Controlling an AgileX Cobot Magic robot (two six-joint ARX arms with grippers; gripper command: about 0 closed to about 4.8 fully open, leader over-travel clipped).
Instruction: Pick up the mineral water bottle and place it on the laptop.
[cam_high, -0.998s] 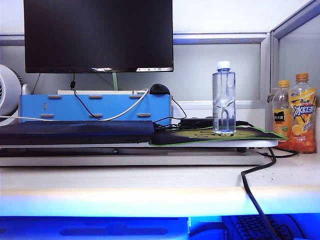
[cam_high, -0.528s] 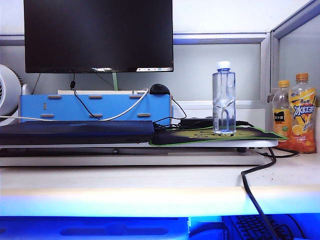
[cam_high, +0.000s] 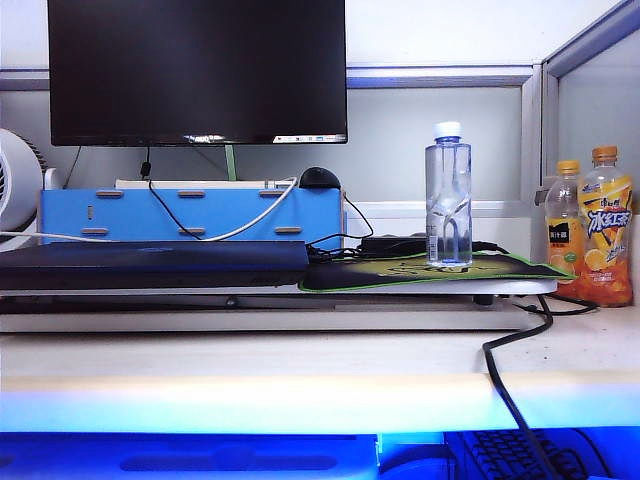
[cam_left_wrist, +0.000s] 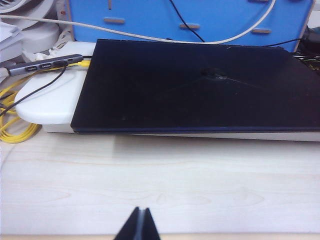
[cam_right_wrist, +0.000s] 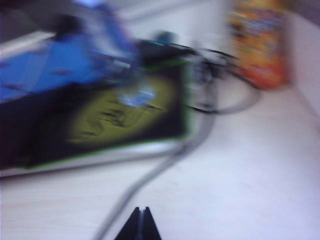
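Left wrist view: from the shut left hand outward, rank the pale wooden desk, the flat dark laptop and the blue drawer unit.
From the shut left hand:
1. Pale wooden desk, directly below and ahead.
2. Flat dark laptop, closed, beyond the desk strip.
3. Blue drawer unit, behind the laptop.

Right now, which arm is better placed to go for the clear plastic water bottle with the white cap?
Probably the right. The clear white-capped bottle stands on the green-edged mouse pad, which the right pincer, shut, faces. The left pincer, also shut, faces only the flat dark laptop.
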